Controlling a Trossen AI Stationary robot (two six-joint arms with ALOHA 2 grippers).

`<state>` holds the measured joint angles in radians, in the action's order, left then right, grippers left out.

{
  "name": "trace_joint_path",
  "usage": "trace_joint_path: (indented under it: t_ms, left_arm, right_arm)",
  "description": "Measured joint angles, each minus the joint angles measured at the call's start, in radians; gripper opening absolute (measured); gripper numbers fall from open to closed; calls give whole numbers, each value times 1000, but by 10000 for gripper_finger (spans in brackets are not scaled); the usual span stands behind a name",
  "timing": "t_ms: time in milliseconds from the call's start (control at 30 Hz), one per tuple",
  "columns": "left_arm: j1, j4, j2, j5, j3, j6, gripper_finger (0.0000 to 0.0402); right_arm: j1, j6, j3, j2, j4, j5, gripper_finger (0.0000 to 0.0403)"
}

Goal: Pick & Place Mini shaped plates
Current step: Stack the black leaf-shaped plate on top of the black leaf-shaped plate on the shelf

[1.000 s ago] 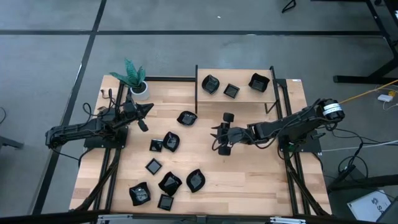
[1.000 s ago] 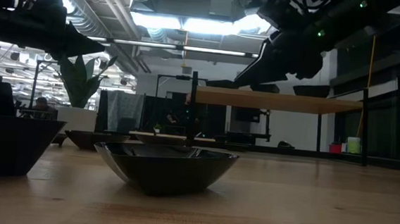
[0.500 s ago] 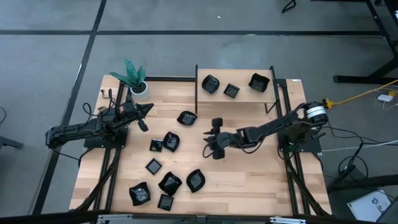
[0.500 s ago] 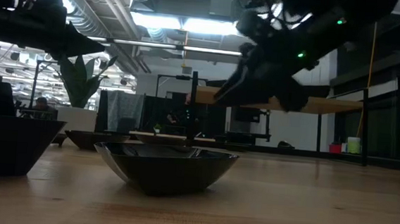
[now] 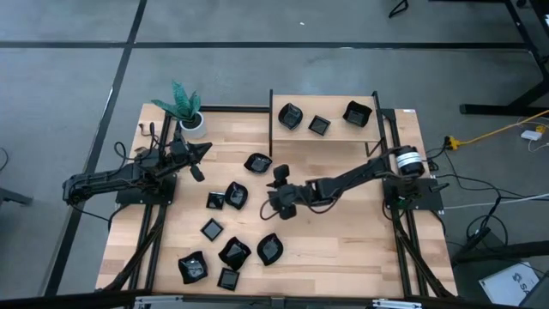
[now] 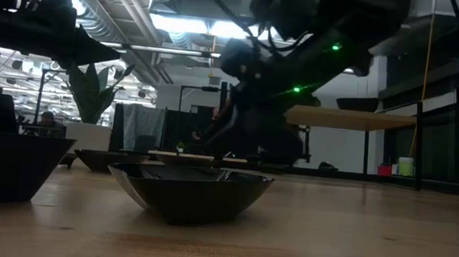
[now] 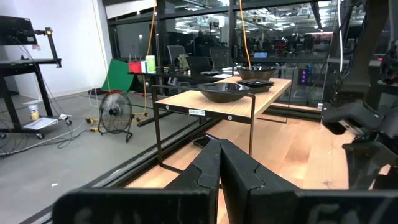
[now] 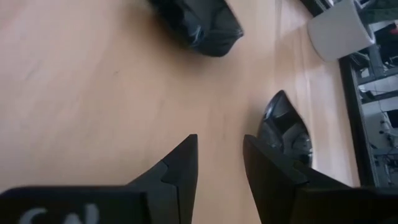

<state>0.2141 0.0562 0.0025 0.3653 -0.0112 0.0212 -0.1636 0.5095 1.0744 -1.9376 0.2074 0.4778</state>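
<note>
With my right claw (image 5: 273,203) parted and empty over the pale wooden counter (image 5: 343,249), I judged it best to square up and straddle one rim of the nearby glossy black leaf-shaped mini plate (image 8: 285,132) before closing.

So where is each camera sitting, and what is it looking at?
High view: above, looking straight down at the wooden table, both arms showing.
Low view: at tabletop height, facing a glossy black dish; the right arm hangs above.
Left wrist view: behind the shut left gripper, facing the wooden shelf.
Right wrist view: behind the open right gripper, looking down at the table.
Shared: the high view also shows that shelf, holding three dishes.
</note>
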Motion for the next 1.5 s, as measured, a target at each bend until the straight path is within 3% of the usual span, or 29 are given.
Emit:
trace_joint_path:
  t_ms: [267, 833, 1000, 1200, 1500]
  left_arm:
    - [0, 0, 0, 0, 0, 0, 4]
    - [0, 0, 0, 0, 0, 0, 4]
    - [0, 0, 0, 0, 0, 0, 4]
    - [0, 0, 0, 0, 0, 0, 4]
    - [0, 0, 0, 0, 0, 0, 4]
  right_arm:
    - [30, 0, 54, -23, 0, -69, 127]
    - [71, 48, 54, -25, 13, -107, 127]
    - [98, 54, 54, -80, 39, -129, 127]
    - [112, 82, 53, -137, 125, -28, 127]
    - [121, 124, 54, -150, 185, -31, 127]
